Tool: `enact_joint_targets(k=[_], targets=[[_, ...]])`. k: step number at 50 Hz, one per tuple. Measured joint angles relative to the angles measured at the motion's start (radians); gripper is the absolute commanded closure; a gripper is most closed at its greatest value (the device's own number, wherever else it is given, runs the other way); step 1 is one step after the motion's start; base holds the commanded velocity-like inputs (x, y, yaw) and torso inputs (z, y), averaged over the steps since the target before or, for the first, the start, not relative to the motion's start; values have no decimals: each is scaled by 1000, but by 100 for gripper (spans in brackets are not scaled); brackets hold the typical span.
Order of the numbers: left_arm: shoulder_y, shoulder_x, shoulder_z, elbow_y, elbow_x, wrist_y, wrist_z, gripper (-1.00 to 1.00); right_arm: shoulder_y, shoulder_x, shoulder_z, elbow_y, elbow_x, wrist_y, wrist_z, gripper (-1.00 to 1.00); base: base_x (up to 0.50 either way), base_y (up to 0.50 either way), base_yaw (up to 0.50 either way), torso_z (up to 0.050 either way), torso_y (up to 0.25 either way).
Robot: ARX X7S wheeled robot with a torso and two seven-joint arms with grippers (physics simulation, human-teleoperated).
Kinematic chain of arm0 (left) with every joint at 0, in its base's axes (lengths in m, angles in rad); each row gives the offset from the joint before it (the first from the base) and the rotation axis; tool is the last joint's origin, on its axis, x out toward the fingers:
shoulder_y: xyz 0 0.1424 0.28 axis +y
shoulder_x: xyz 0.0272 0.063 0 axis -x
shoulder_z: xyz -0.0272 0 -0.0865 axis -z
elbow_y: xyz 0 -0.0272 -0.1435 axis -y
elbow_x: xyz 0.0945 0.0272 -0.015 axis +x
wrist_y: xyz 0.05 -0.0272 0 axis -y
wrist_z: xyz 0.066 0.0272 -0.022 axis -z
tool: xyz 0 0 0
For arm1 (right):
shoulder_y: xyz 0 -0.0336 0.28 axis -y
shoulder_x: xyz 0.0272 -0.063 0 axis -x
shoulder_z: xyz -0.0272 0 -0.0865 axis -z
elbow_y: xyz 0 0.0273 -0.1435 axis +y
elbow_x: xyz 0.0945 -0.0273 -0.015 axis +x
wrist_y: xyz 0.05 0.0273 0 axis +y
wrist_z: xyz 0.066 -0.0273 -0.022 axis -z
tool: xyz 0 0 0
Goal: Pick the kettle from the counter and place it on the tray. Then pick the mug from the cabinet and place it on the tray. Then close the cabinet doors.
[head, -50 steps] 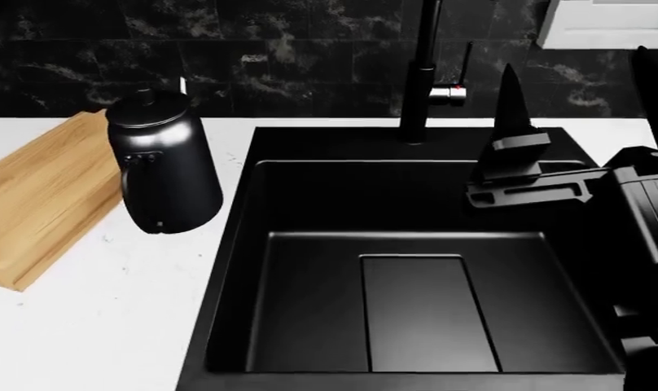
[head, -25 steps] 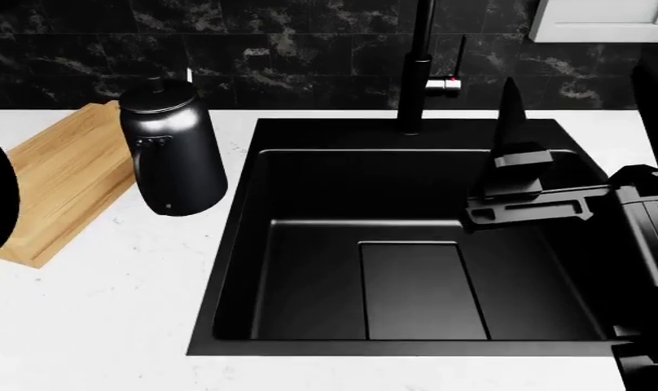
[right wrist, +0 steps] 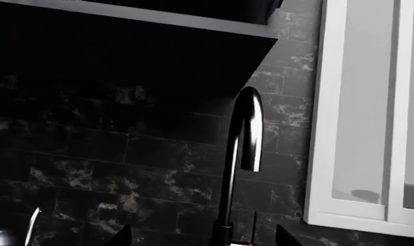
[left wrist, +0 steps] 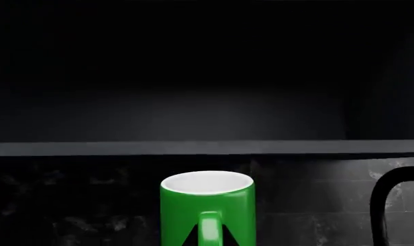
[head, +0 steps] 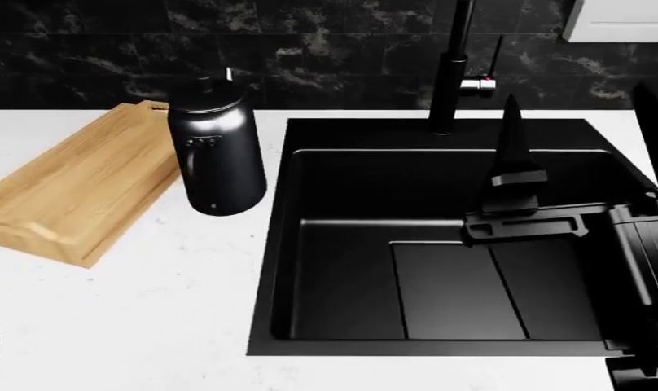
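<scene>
Now your left gripper (left wrist: 207, 241) grips the green, white-lined mug (left wrist: 208, 207) below the dark cabinet shelf.
Your right gripper (head: 573, 147) hangs spread over the empty black sink (head: 449, 244); beyond, the glossy kettle (head: 215, 155) sits on the counter (head: 123, 318), beside the bare tray (head: 79, 191), everything shifted rightward since earlier.

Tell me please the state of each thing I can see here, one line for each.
kettle: upright on the counter, lid on, beside the tray, not on it.
tray: lying flat on the counter, nothing on it.
mug: upright, held in the left gripper.
right gripper: open, holding nothing, over the sink.
faucet: no water running.
window: white, only partly in view.
</scene>
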Motion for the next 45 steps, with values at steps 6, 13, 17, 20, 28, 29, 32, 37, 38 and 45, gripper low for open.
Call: enact_joint_targets(k=[6, 13, 17, 20, 28, 29, 32, 37, 38, 45], targets=[[91, -11, -37, 59, -51, -14, -3, 100, 3, 0, -15, 0, -13, -1, 4, -100, -1, 500, 0, 0, 0], [156, -15, -54, 97, -63, -20, 13, 100, 6, 3, -29, 1, -23, -4, 7, -100, -1, 500, 0, 0, 0], [185, -17, -58, 112, -59, -19, 26, 100, 7, 5, -35, 2, -28, -7, 8, -100, -1, 500, 0, 0, 0], [206, -16, -62, 125, -50, -18, 40, 100, 8, 7, -39, 2, -31, -10, 9, -100, -1, 500, 0, 0, 0], [253, -11, -60, 150, -11, -14, 83, 100, 8, 12, -49, 3, -38, -17, 11, -100, -1, 500, 0, 0, 0], [258, -10, -59, 153, -6, -13, 88, 100, 8, 13, -50, 3, -39, -17, 12, -100, -1, 500, 0, 0, 0], [274, -6, -54, 161, 11, -9, 104, 100, 9, 16, -53, 4, -40, -20, 13, -100, -1, 500, 0, 0, 0], [301, 4, -42, 177, 49, -3, 139, 100, 16, 23, -56, 3, -33, -23, 18, -100, -1, 463, 0, 0, 0], [308, 5, -39, 180, 63, -2, 148, 100, 21, 24, -57, 2, -28, -22, 20, -100, 0, 0, 0, 0, 0], [363, 16, 12, 196, 206, 33, 263, 100, 91, 47, -59, 3, 71, -15, 46, -100, 0, 0, 0, 0, 0]])
